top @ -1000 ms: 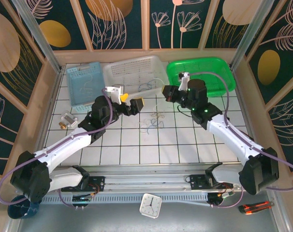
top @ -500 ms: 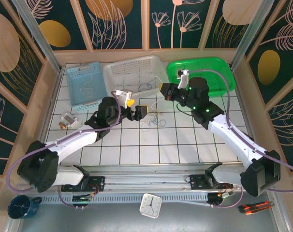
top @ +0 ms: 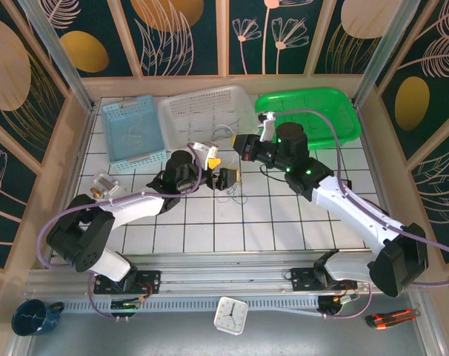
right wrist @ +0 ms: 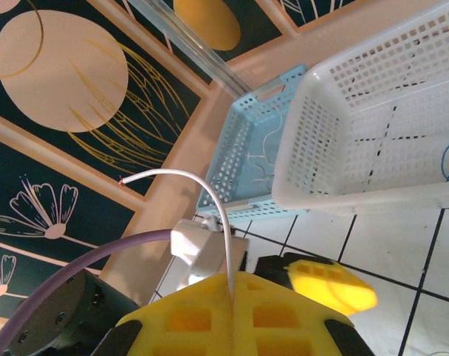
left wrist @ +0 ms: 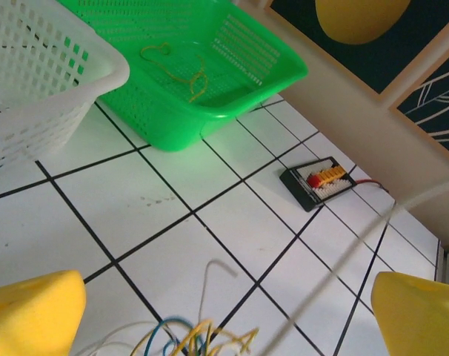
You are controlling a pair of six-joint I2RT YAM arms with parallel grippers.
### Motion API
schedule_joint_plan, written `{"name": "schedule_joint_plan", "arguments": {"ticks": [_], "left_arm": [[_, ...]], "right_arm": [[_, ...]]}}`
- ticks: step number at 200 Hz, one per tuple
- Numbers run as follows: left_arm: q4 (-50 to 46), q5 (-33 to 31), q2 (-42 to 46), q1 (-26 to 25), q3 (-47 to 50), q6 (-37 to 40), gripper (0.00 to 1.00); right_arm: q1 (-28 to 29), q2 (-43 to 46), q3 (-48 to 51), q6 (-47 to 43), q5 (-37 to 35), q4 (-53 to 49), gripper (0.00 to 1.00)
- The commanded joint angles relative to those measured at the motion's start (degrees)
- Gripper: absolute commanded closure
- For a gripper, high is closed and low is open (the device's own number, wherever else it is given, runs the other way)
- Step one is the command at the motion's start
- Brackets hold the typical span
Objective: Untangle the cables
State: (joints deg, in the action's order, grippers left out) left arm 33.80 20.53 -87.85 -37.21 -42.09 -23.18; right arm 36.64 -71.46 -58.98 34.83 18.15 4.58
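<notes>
Hovering wide open above the cables (left wrist: 187, 343), left gripper (top: 221, 170) should take one strand; right gripper (right wrist: 232, 285) pinches a white wire (right wrist: 227, 245).

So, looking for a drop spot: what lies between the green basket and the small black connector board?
Bare white tile, in the left wrist view: nothing lies between the green basket and the connector board.

Blocked along the far edge of the bench (top: 232, 230) by three baskets side by side: blue basket (top: 133, 130), white basket (top: 206, 111), green basket (top: 306, 115). Crowded at mid-bench by left arm (top: 135, 208) and right arm (top: 343, 200), both stretched over the cables (top: 241, 194). Open between the wide-spread left fingers (left wrist: 35, 315). Bare tiles toward the near edge, between the arms. Near the left edge, a small metal fitting (top: 102, 184).
</notes>
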Motion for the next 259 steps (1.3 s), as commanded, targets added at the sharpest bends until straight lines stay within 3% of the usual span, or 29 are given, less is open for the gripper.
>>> {"name": "schedule_joint_plan", "arguments": {"ticks": [1,39,55,89,112,157,190,259], "left_arm": [[5.9,-1.0,-2.3,-0.3,-1.9,-0.9,0.1],[7.2,0.4,-6.4,-0.3,-2.1,-1.6,0.47],[8.3,0.3,-7.2,-0.3,-0.6,-2.0,0.59],[10.1,-0.1,-8.5,-0.3,2.6,-2.4,0.67],[10.7,-0.2,-9.4,-0.3,4.1,-2.6,0.67],[11.7,-0.2,-11.6,-0.3,6.1,-3.0,0.7],[12.2,-0.2,-11.7,-0.3,6.8,-3.4,0.68],[6.3,1.5,-4.5,-0.3,3.7,-4.7,0.22]], "right_arm": [[1.0,-0.1,-3.5,1.1,0.5,3.3,1.0],[0.8,0.9,-8.2,0.4,-0.9,2.1,1.0],[0.3,1.4,-10.8,0.1,-1.1,2.0,1.0],[-3.0,1.5,-15.9,2.7,2.9,4.8,1.0],[-4.9,1.2,-19.1,5.4,5.7,7.7,1.0],[-13.7,1.1,-23.8,12.4,9.6,14.8,1.0],[-15.8,0.9,-25.9,12.9,9.9,15.4,1.0],[-17.6,3.2,-16.9,11.1,9.6,14.8,1.0]]}}
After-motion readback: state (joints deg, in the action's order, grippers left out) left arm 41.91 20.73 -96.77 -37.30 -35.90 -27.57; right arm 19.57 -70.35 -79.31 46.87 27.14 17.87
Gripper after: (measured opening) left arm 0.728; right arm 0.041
